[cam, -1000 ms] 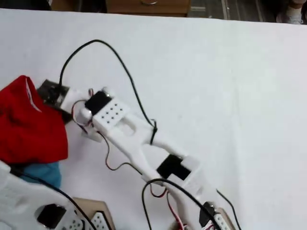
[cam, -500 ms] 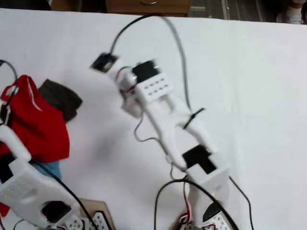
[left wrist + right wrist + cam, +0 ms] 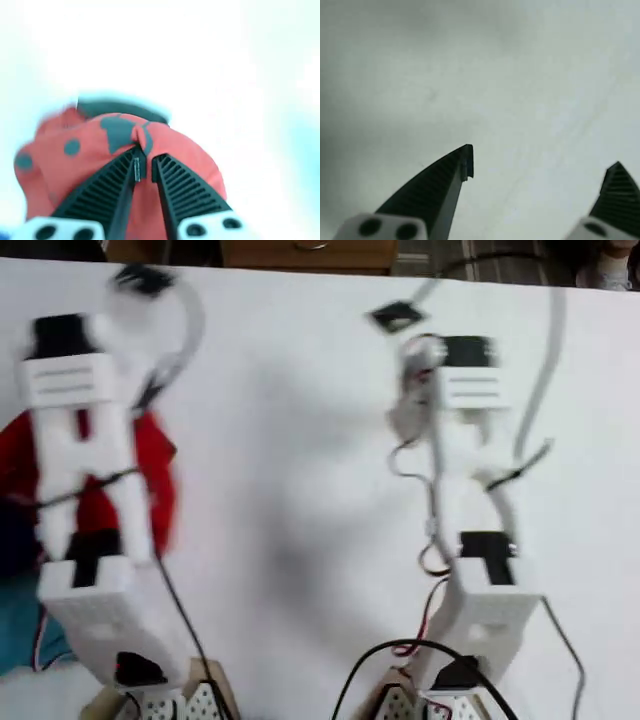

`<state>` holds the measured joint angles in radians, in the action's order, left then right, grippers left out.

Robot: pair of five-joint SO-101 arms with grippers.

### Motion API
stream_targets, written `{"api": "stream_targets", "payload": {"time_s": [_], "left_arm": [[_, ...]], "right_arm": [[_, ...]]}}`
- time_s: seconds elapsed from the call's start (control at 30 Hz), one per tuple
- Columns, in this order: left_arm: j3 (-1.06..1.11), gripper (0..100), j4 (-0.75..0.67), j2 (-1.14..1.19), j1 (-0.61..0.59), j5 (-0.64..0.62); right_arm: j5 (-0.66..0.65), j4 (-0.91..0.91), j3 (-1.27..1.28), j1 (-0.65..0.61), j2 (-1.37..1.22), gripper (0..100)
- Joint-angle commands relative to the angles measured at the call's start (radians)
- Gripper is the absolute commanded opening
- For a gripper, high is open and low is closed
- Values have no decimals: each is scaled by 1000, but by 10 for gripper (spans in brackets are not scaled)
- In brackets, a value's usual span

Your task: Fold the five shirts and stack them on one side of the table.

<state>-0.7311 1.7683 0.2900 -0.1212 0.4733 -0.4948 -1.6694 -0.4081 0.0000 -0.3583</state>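
Left gripper (image 3: 145, 160): the two ribbed black fingers (image 3: 107, 185) are drawn almost together, with only a narrow slot left between them. A small pucker of the red shirt (image 3: 192, 157) is gathered right at the fingertips, so the jaws are recorded as clamped on that cloth. The red shirt is spread directly beneath and on both sides of this gripper, and grey spots and a larger grey patch are noted on its fabric. Just beyond the fingertips, past the far edge of the red shirt, a dark grey garment (image 3: 120, 107) is seen lying against it; whether it is folded cannot be told. In the high view the left arm (image 3: 80, 440) is stretched out over the red shirt (image 3: 158, 480), which is largely covered by it, and a teal shirt (image 3: 18, 625) is noted behind the gripper, close beside the arm's lower section. Right gripper (image 3: 542, 157): the jaws are spread wide and nothing is held between them. Only bare white table (image 3: 470, 75) is found beneath and ahead of its fingertips, well apart from the shirts. In the high view the right arm (image 3: 470, 480) is extended straight over the white table (image 3: 300, 440), and a black cable (image 3: 400, 648) is looped near its base.
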Motion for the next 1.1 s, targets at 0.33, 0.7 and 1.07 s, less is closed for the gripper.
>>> {"api": "stream_targets", "payload": {"time_s": [0.33,0.7,1.07], "left_arm": [[-38,24,17,-235,698,-84],[437,320,15,-242,279,157],[579,336,-41,-232,-245,305]], "right_arm": [[-8,1,149,294,70,405],[-8,-2,155,239,73,405],[-8,-5,178,42,154,405]]}}
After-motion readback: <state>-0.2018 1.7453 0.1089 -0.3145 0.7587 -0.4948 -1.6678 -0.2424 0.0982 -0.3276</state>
